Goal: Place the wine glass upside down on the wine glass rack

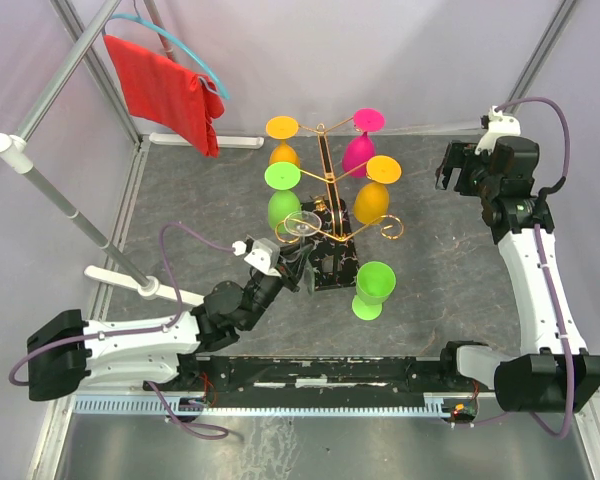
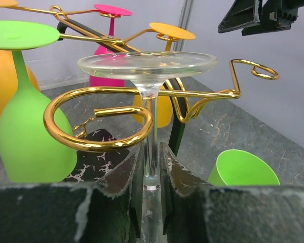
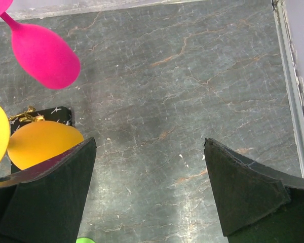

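Seen inverted, foot upward: the wine glass (image 2: 147, 65), at the curled end of the nearest arm of the wine glass rack (image 2: 91, 144). Foot disc above the gold wire, stem crossing the curl. Cannot tell whether inside the loop or only just beside it. Pinched on the stem by the left gripper (image 2: 151, 174), jaws pressed narrow around it.

Judged as the hanging step, not yet finished. Next: slide the stem fully into the scroll, lower until the foot rests on the wire, then release slowly. Must avoid bumping the green glass (image 2: 25, 126) hanging just beside.

Right gripper (image 3: 149, 187) spread wide, holding nothing, well apart above the table (image 3: 192, 76).
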Robot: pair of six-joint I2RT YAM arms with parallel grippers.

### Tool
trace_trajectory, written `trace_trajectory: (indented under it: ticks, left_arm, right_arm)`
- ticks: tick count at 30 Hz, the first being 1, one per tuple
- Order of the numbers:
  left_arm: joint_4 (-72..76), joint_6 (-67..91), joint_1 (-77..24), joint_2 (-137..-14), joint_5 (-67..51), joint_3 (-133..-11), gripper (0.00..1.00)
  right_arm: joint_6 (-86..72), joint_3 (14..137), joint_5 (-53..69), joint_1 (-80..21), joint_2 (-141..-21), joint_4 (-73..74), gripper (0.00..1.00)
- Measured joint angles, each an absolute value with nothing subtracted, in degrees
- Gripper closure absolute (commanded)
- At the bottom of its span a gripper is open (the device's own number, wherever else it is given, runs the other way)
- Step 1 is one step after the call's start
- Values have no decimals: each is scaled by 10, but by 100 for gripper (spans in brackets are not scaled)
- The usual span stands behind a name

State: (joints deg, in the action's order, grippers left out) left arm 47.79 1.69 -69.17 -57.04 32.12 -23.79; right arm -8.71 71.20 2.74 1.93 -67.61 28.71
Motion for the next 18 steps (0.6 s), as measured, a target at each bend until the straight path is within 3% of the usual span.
trace_trajectory:
  ticks: [12,18]
  left_arm:
    - [550,41,-652,-608,312,-216,97]
    - [562,40,-649,-556,345,-171,97]
  right_arm:
    - [-85,706,30,19,-665,277,5]
    - [-81,705,30,19,-663,277,5]
